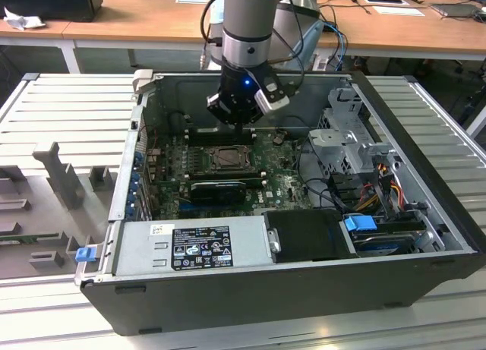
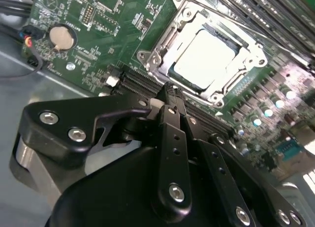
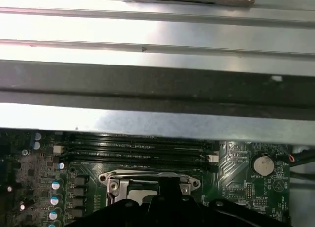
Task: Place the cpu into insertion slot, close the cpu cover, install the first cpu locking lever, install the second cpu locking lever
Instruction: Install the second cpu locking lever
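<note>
Green board [image 2: 98, 64] | silvery cpu [image 2: 204, 57] seated — framed by metal cpu cover [image 2: 162, 47] | pincer [image 2: 170, 91] closed, empty

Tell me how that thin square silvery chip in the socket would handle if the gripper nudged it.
The thin square silvery chip looks flat and rigid, so probably stiff and light. The silvery metal cover frame surrounds it, so a nudge likely wouldn't slide it.
</note>
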Motion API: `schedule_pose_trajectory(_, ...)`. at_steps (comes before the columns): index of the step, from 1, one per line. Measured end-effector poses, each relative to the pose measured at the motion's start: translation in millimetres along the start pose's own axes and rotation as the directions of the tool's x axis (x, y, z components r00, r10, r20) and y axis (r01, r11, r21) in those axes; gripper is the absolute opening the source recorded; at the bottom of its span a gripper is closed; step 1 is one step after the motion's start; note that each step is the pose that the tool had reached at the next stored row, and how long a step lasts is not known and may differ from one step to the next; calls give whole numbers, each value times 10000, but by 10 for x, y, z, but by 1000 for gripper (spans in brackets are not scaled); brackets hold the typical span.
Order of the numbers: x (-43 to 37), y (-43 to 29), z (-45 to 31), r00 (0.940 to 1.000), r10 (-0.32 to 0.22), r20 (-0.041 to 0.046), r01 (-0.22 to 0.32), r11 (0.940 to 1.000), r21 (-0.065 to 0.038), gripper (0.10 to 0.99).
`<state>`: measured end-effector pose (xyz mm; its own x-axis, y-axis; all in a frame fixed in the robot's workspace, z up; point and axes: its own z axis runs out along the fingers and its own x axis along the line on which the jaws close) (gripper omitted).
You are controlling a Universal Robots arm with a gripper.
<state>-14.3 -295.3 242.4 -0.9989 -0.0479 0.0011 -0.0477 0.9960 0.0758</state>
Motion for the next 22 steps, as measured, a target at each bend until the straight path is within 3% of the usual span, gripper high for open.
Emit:
schedule_pose_trajectory(3, 0, 7, -91, 10000, 0, 0, 0, 10000, -1, 106)
schedule_pose_trajectory(7, 2, -39, -98, 10000, 0, 0, 0, 10000, 0, 106)
schedule_pose_trajectory(9, 5, -98, -100, 10000, 0, 0, 0, 10000, 0, 106)
schedule_pose_trajectory(12, 13, -266, -106, 10000, 0, -1, 0, 10000, 1, 106)
schedule_pose_trajectory(16, 19, -391, -114, 10000, 1, 0, -1, 10000, -4, 106)
schedule_pose_trajectory(22, 25, -517, -120, 10000, 0, -3, 0, 10000, -49, 106)
